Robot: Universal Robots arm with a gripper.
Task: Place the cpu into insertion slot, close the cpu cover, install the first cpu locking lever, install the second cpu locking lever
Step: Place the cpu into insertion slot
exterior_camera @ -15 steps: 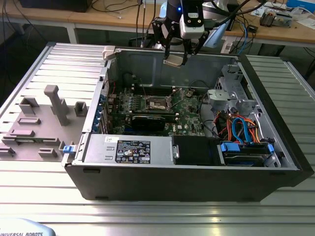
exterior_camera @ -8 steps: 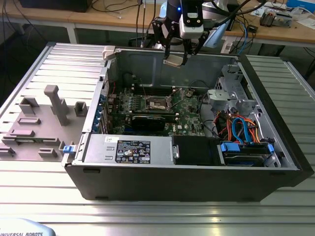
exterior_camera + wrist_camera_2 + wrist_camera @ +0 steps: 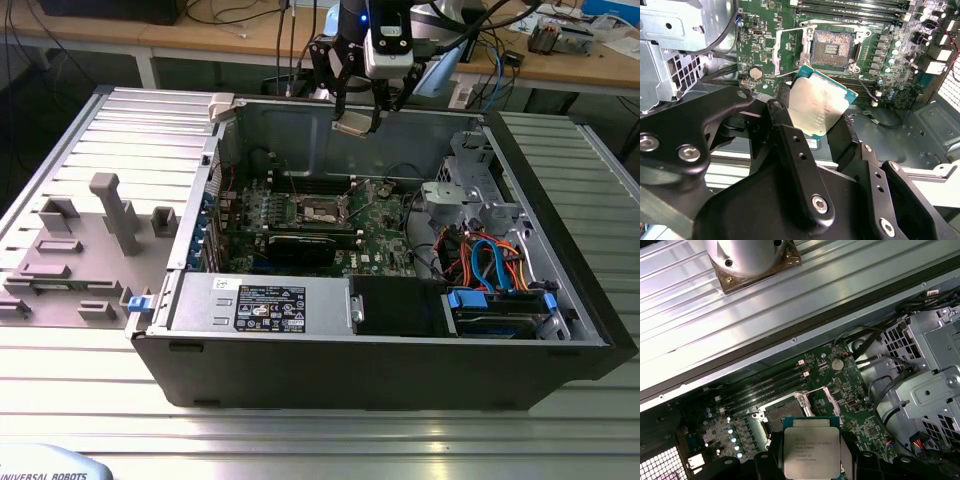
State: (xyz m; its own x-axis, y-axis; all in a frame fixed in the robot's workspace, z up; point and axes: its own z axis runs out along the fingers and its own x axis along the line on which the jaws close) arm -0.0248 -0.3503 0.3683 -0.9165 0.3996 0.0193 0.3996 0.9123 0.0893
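Placement of the cpu [image 3: 822,102] is the step in hand. In the second wrist view the hand [image 3: 815,125] is clamped on the chip by two opposite edges, and the chip hangs well above the insertion slot [image 3: 832,48], apart from it. The slot is bare, its dark centre uncovered, and the cpu cover [image 3: 778,55] stands swung open beside it, so no part of the task looks finished yet.

Seating the chip, I judge, calls for a straight descent with its edges squared to the slot's rim, then a gentle release, since the slot's contacts look delicate.

In the exterior view the open computer case [image 3: 350,365] rests on the ribbed worktop [image 3: 300,440]. It holds the green circuit board [image 3: 385,235], a long black graphics card [image 3: 300,248] beside the slot, a labelled power box [image 3: 260,300], and blue and orange cables [image 3: 490,260].
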